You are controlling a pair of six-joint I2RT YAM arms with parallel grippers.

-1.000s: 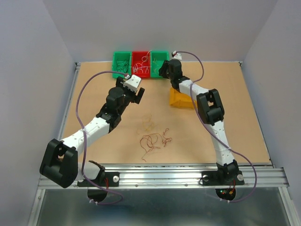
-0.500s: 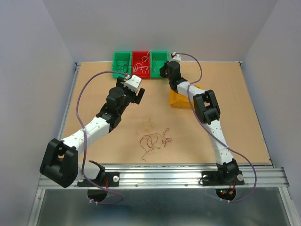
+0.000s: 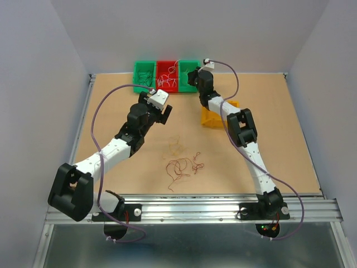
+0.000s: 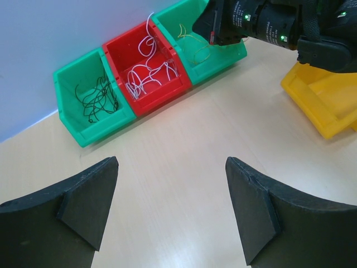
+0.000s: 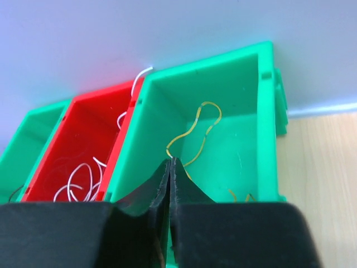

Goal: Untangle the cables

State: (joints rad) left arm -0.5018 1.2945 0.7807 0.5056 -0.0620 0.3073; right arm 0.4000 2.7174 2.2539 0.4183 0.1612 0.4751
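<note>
Lying tangled, thin curly cables (image 3: 179, 166), reddish-brown

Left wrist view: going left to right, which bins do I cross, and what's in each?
Left green bin holding dark wires → red bin holding white wires → right green bin holding a yellow wire → yellow bin.

**Camera Placement**

Top external: high behind the arm bases (image 3: 268, 207) at 6 o'clock, looking down the tan wooden table (image 3: 290, 139). Left wrist: low, facing the row of green and red plastic bins (image 4: 164, 96) at 12 o'clock. Right wrist: closest to that row. All three share it.
</note>
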